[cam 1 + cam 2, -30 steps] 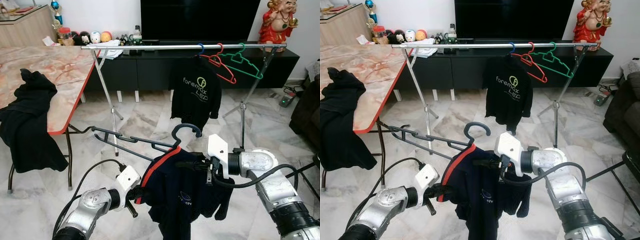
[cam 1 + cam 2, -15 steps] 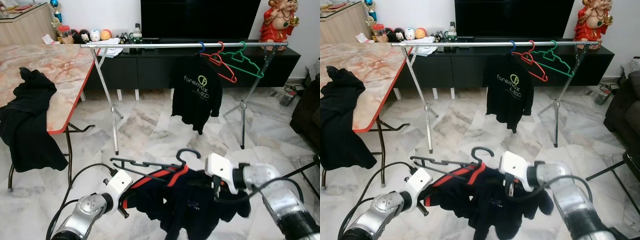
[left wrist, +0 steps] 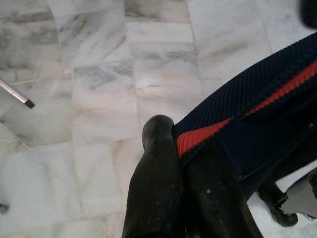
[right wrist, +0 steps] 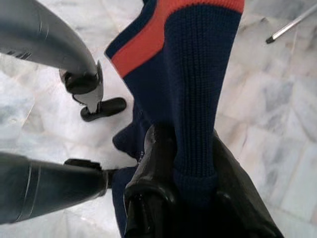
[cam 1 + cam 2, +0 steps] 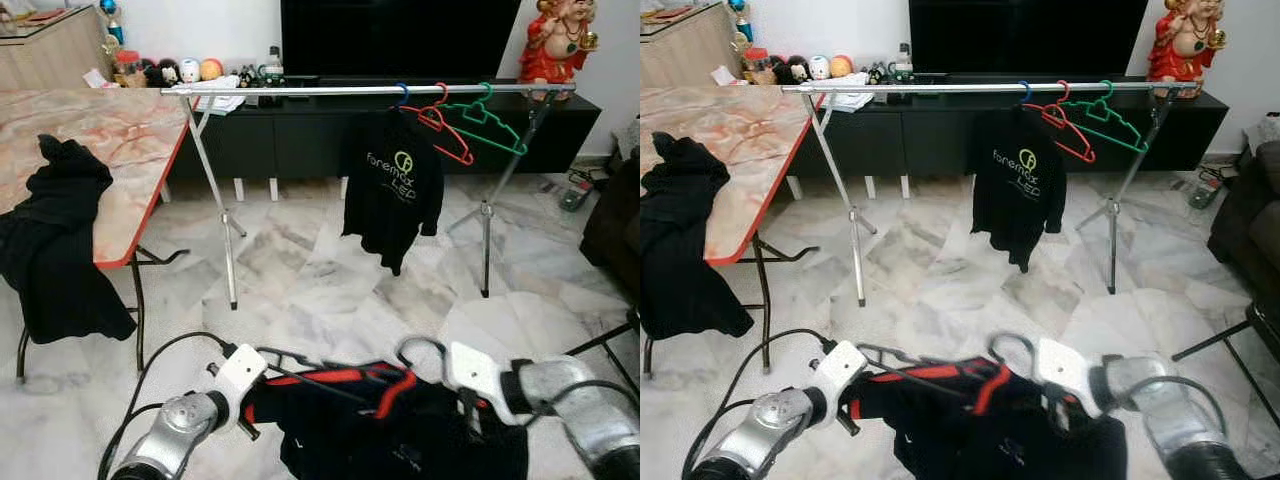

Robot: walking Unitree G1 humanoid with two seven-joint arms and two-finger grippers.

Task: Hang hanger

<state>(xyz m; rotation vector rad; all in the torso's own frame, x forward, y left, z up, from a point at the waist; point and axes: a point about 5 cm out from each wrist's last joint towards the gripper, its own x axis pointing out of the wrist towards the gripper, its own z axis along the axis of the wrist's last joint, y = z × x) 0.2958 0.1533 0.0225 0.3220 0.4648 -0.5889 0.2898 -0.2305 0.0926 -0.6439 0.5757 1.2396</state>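
Observation:
A navy shirt (image 5: 400, 440) with a red collar band lies draped over a dark hanger (image 5: 300, 364), low in front of me. The hanger's hook (image 5: 420, 346) points up near my right wrist. My left gripper (image 3: 173, 134) is shut on the shirt's red-edged collar at the left end. In the right wrist view, my right gripper (image 4: 185, 144) has the collar fabric between its open fingers at the other end. Across the room stands a silver clothes rail (image 5: 300, 91) carrying a black printed shirt (image 5: 392, 185), a red hanger (image 5: 445, 132) and a green hanger (image 5: 492, 122).
A marble-topped table (image 5: 110, 140) stands at the left with a black garment (image 5: 55, 240) hanging over its edge. A black TV console (image 5: 300, 135) runs behind the rail. A dark sofa (image 5: 615, 220) is at the right. Marble floor (image 5: 320, 280) lies open between me and the rail.
Both arms have dropped, bringing the shirt and hanger from chest height down low. The hanger now lies nearly flat, and its hook has moved toward my right gripper.

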